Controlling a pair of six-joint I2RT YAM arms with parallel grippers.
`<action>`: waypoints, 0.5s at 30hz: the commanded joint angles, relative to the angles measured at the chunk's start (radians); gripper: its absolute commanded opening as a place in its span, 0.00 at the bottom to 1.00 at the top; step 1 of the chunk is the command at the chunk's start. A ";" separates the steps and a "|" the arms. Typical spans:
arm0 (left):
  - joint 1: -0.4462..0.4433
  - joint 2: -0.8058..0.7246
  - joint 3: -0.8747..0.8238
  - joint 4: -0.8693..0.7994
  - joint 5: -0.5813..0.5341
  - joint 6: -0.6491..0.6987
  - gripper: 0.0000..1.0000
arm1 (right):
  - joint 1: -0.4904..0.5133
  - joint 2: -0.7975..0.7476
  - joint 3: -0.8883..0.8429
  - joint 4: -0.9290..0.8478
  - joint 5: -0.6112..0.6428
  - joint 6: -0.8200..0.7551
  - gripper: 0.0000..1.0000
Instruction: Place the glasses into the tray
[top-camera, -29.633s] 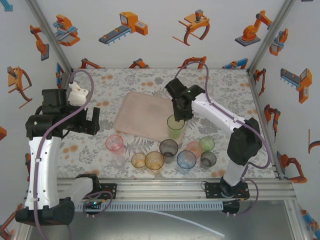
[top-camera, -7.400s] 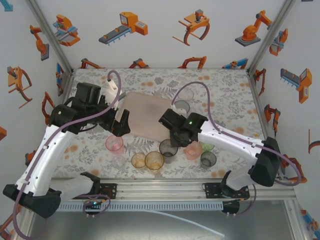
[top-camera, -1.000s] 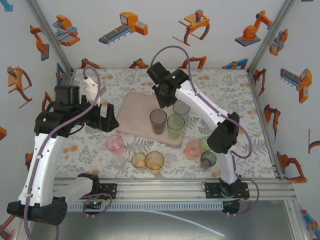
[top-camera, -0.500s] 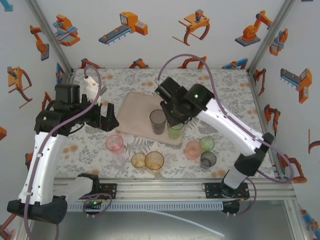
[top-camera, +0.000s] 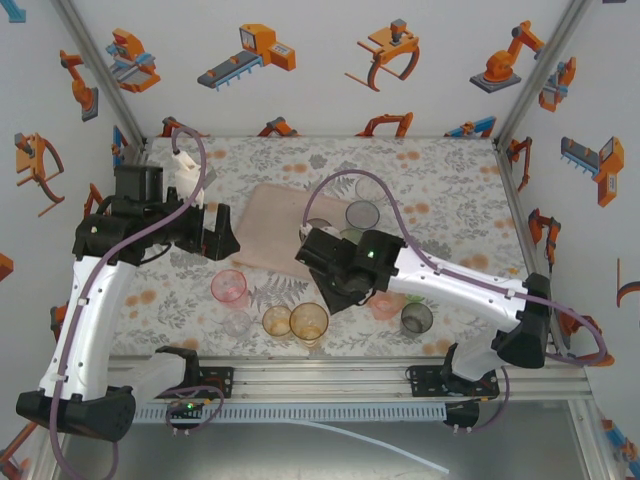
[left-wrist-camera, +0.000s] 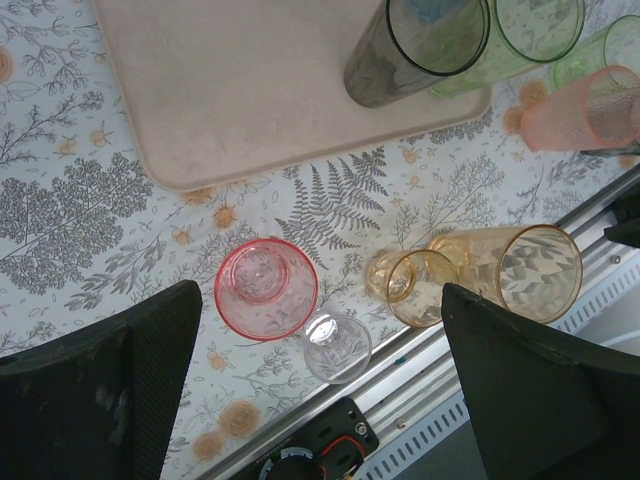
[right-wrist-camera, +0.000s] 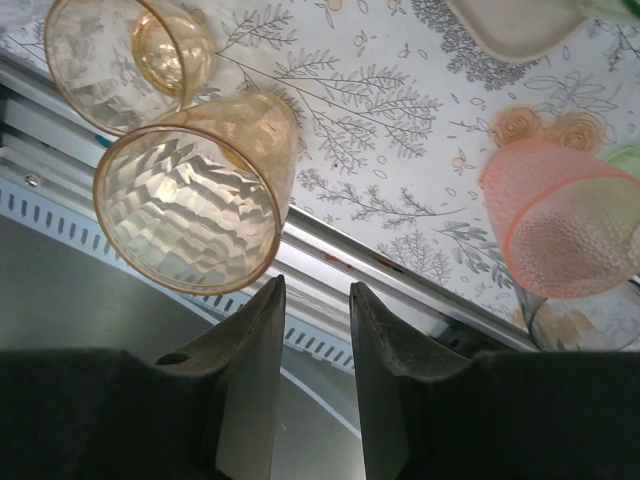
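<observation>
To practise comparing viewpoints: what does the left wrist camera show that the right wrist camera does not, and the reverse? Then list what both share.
Left wrist, not right: a short pink tumbler, a small clear tumbler beside it, a smoky grey tumbler standing on the tray, and the left claw, wide open.
Right wrist, not left: both fingers of the right claw, near together and empty.
Both: the large amber tumbler, the small amber tumbler, the salmon tumbler, a corner of the tray.

floral tablecloth (top-camera: 450, 190); aluminium rail (top-camera: 330, 377) along near edge; robot-print walls (top-camera: 300, 95)
</observation>
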 joint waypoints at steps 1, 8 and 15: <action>0.005 -0.002 0.031 -0.014 0.014 0.000 0.97 | 0.003 -0.022 -0.014 0.081 -0.004 0.046 0.35; 0.006 -0.012 0.027 -0.010 0.010 -0.008 0.97 | 0.003 0.016 -0.027 0.109 -0.012 0.059 0.37; 0.004 -0.022 0.033 -0.014 -0.006 -0.011 0.97 | 0.005 0.055 -0.035 0.117 -0.020 0.067 0.37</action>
